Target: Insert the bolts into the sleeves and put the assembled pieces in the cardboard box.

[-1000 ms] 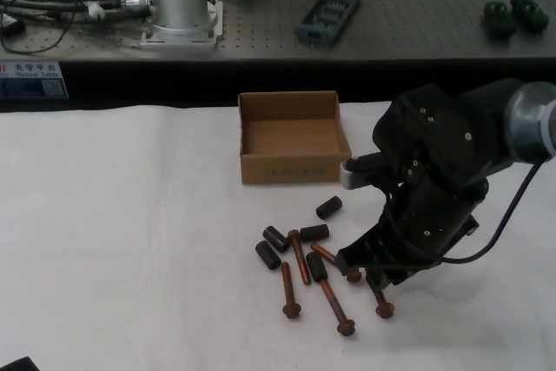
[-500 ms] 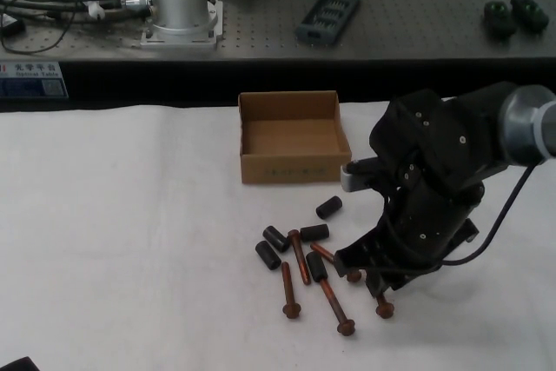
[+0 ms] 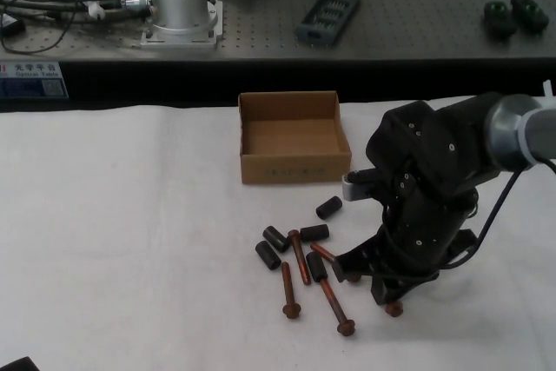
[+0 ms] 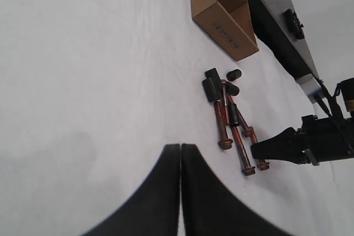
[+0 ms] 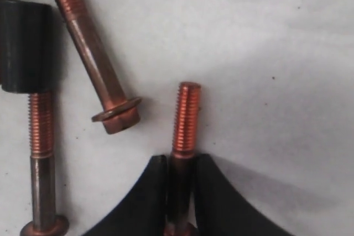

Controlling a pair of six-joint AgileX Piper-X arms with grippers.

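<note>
Copper bolt [image 5: 186, 115] is clamped in our right gripper [image 5: 180, 161], down at the white cloth [image 3: 130, 215] beside the loose bolts [image 3: 290, 288] and black sleeves [image 3: 328, 208]. We see the cardboard box [image 3: 295, 167] just behind them. Left gripper [image 4: 181, 148] is pressed together, holding nothing.

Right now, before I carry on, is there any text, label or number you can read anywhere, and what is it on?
None can be read.
On the blue sign at the far left: characters, too blurred to read.
On the cardboard box, front wall: a line of print, too small to read.
</note>
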